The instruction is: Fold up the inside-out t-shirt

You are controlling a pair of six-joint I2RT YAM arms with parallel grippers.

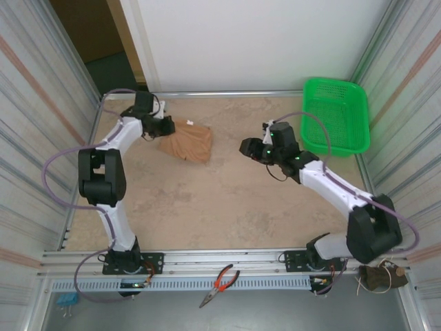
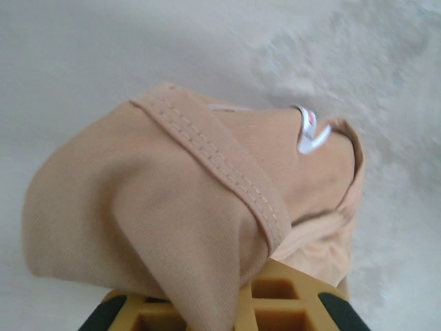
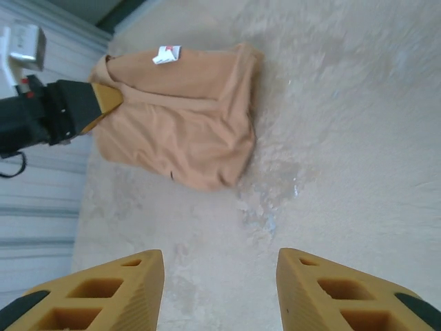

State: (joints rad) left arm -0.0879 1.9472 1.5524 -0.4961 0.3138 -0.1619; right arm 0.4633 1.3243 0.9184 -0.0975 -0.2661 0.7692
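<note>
we locate the inside-out t-shirt [image 1: 187, 143] bunched at 11 o'clock on the table [image 1: 207, 200]. the left gripper [image 2: 238, 307] is clamped on its stitched edge, likely to lift it; the right gripper [image 3: 220, 289], at the shirt's 3 o'clock, hangs parted and empty.

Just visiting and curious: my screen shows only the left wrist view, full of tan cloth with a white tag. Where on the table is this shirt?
Observer: From the top camera, the t-shirt is a bunched heap near the far left corner of the table.
Operator: Is the other arm holding it too?
Observer: No. On the right arm the jaws stand open with nothing between them, off to the shirt's right and apart from it.
Operator: Anything else up there?
Observer: A green basket sits in the far right corner.
</note>
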